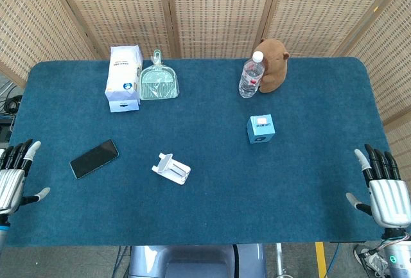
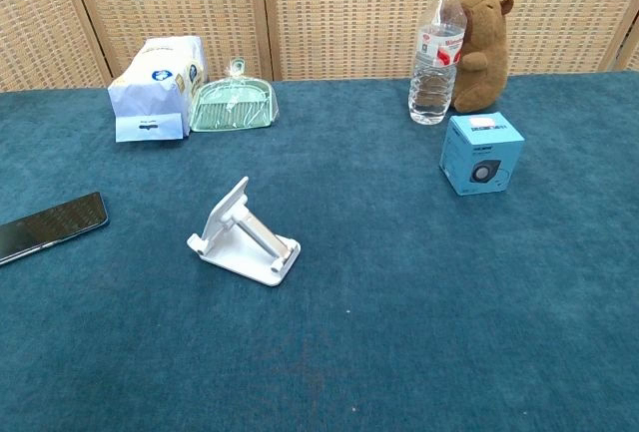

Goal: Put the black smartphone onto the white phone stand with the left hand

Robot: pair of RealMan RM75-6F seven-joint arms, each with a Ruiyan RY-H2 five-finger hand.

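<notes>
The black smartphone [image 1: 94, 158] lies flat on the blue table at the left, also seen at the left edge of the chest view as the smartphone [image 2: 50, 226]. The white phone stand [image 1: 171, 168] sits to its right near the table's middle, and the stand [image 2: 244, 233] is unoccupied. My left hand [image 1: 13, 178] hangs at the table's left edge, fingers spread, holding nothing, well left of the phone. My right hand [image 1: 383, 190] is at the right edge, fingers apart and empty. Neither hand shows in the chest view.
At the back left stand a white tissue pack [image 1: 124, 78] and a green dustpan [image 1: 158, 82]. A water bottle [image 1: 250, 76] and brown plush toy [image 1: 273, 65] stand at the back right. A blue box [image 1: 261, 128] sits right of the middle.
</notes>
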